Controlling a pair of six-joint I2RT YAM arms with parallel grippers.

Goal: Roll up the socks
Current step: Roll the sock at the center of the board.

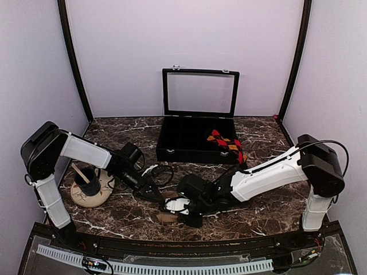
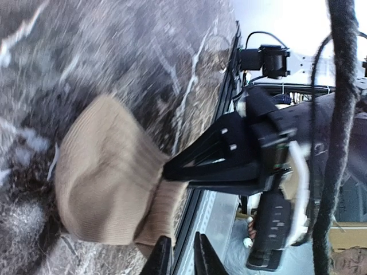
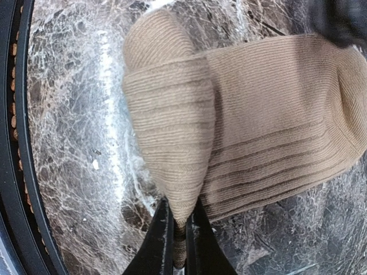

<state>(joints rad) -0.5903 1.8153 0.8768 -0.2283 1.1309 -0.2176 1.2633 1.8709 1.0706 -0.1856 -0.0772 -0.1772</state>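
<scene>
A tan ribbed sock (image 1: 168,217) lies on the marble table near the front edge, between the two grippers. In the right wrist view the sock (image 3: 275,126) lies flat, with one end folded back over itself. My right gripper (image 3: 180,229) is shut on that folded end, low at the table (image 1: 184,211). In the left wrist view the sock (image 2: 103,183) is a rounded bundle, and the right gripper (image 2: 218,160) pinches its edge. My left gripper (image 2: 180,246) is beside the sock's near edge, jaws a narrow gap apart with nothing between them; it also shows in the top view (image 1: 153,193).
An open black display case (image 1: 198,150) stands at the back middle, with red-and-black argyle socks (image 1: 225,143) draped over its right front. A black cup on a round wooden coaster (image 1: 89,184) sits at the left. Black cables (image 1: 163,171) loop behind the grippers. The table's front rail (image 1: 172,245) is close.
</scene>
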